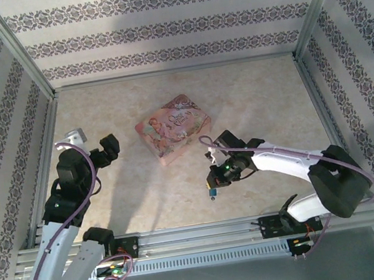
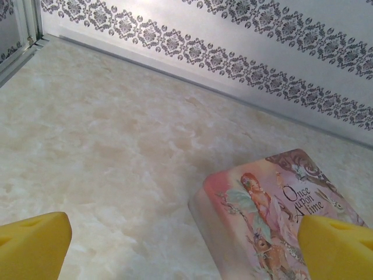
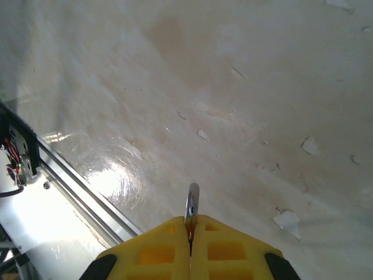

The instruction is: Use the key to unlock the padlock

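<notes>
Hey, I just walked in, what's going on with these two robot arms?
The right gripper is shut on a thin silvery piece, likely the key, held low over the table. From above, a small blue padlock shows right at its tip; I cannot tell whether it is lifted or lying there. The left gripper is open and empty, pointed toward the pink box.

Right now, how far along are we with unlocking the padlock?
Done: the right claw is shut on a thin silvery piece; key or shackle, I cannot tell. In hand: it hangs by the blue padlock. Remaining: mating key and lock, as far as I can tell; the left claw is open near the pink box.
</notes>
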Action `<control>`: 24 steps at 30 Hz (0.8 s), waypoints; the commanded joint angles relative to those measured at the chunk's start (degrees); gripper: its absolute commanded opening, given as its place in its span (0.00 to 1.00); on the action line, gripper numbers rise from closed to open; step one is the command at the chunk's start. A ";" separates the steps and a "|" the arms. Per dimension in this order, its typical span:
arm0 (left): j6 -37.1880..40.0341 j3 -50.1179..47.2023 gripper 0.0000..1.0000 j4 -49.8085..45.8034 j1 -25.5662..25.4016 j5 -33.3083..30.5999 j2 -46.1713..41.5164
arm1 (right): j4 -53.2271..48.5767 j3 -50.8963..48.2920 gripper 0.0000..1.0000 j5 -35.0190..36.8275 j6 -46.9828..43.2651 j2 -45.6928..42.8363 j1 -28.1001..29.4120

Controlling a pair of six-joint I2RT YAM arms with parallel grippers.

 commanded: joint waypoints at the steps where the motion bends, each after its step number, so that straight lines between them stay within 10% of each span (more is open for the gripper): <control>1: 0.71 -0.24 0.99 -1.40 0.78 -0.24 -0.48 | 3.07 1.55 0.05 -2.58 -1.01 1.82 0.86; 24: 0.41 1.38 0.99 -3.34 0.71 0.10 -1.79 | 1.30 3.08 0.21 -0.45 -4.09 8.99 0.01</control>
